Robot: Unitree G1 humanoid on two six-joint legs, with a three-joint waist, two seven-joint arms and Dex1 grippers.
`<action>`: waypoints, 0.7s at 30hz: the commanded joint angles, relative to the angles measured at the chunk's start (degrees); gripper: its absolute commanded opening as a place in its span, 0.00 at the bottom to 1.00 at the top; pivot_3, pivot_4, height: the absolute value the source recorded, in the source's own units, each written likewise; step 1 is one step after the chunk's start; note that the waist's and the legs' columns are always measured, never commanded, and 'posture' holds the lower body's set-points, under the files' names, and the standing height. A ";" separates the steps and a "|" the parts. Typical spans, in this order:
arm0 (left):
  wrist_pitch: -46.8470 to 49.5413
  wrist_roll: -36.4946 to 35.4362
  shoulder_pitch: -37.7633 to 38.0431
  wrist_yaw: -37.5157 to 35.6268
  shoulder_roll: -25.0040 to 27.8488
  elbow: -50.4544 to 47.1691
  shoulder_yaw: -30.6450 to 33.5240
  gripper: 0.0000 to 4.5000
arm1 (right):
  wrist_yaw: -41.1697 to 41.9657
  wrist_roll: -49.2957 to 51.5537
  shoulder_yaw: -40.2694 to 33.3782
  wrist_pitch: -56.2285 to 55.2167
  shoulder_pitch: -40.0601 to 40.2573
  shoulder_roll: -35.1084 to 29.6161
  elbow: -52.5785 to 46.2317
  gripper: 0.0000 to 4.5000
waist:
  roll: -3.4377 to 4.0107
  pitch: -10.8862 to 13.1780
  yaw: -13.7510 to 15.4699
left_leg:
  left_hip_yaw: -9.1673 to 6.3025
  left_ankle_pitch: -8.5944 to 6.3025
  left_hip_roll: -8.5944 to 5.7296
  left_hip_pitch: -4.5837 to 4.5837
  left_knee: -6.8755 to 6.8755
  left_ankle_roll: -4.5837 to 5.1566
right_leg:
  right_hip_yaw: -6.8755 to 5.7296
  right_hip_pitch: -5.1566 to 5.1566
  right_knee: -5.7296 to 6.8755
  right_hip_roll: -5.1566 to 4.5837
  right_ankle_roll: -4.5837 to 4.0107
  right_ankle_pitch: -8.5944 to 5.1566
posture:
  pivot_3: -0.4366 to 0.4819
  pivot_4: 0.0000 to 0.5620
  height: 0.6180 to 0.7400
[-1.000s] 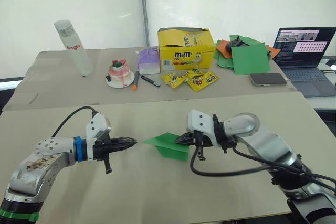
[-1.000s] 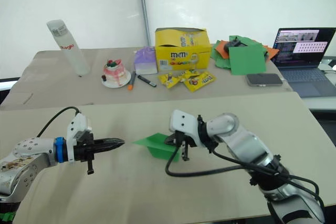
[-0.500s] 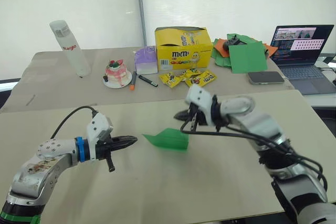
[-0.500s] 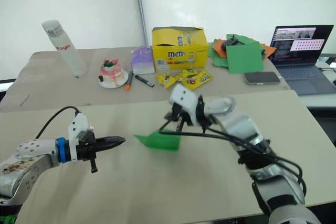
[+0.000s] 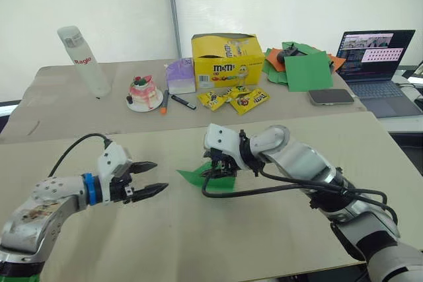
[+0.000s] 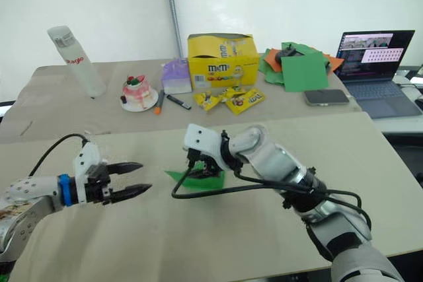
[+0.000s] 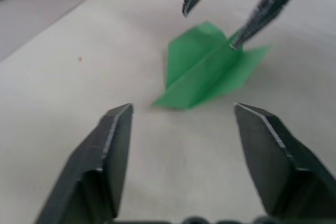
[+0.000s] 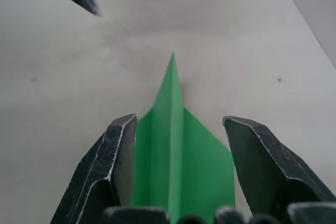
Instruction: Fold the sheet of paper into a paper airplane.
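Bare counter point(image 5: 165, 229) lies between the left claw point(image 5: 149, 178) and the paper airplane point(image 5: 210, 177); the right claw point(image 5: 217, 166) straddles its tail.

Left arm reaching in from the 8 o'clock corner, forearm near level, its end effector point(image 5: 147, 178) pointing toward 3 o'clock with the two black fingers point(image 7: 107, 156) spread wide apart. Right arm entering from the 4 o'clock corner, bent at the elbow, wrist turned so that its end effector point(image 6: 200, 170) points down and toward 9 o'clock. Its fingers point(image 8: 110, 166) are parted, one on either side of the paper airplane point(image 8: 176, 156).
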 commanded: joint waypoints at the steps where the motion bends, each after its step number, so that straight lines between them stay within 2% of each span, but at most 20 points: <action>1: -1.85 0.69 1.85 -0.56 1.33 -1.27 2.23 1.00 | -0.50 -1.22 0.70 -0.28 -0.53 0.68 0.10 0.66 | 0.00 0.00 0.04 | 0.00 0.00 0.00 -0.04 0.00 0.00 | 0.00 -0.03 0.00 0.00 -0.01 0.01 | 0.48 0.27 1.00; 12: -4.48 2.43 1.11 -1.21 1.55 -0.27 0.01 1.00 | 0.01 -2.74 1.81 0.57 2.66 -0.24 0.33 0.66 | -0.01 -0.01 -0.13 | 0.03 0.02 0.01 -0.11 0.01 -0.03 | 0.01 -0.13 0.03 0.01 -0.02 0.03 | 0.48 0.27 1.00; 15: -4.60 2.74 -0.24 -1.81 1.53 0.62 -1.22 1.00 | -0.30 -2.43 1.66 1.32 3.60 0.07 0.48 0.49 | -0.03 -0.02 0.02 | 0.03 0.02 0.01 -0.11 0.01 -0.03 | 0.00 -0.13 0.04 0.00 -0.02 0.03 | 0.48 0.27 1.00; 21: -5.11 2.35 -3.03 -3.23 1.01 2.25 -2.94 1.00 | -0.46 -0.48 -1.46 2.10 5.07 0.84 -0.63 0.03 | -0.03 -0.02 -0.12 | 0.03 0.02 0.00 -0.12 0.02 -0.03 | 0.01 -0.14 0.05 0.01 -0.01 0.04 | 0.48 0.27 1.00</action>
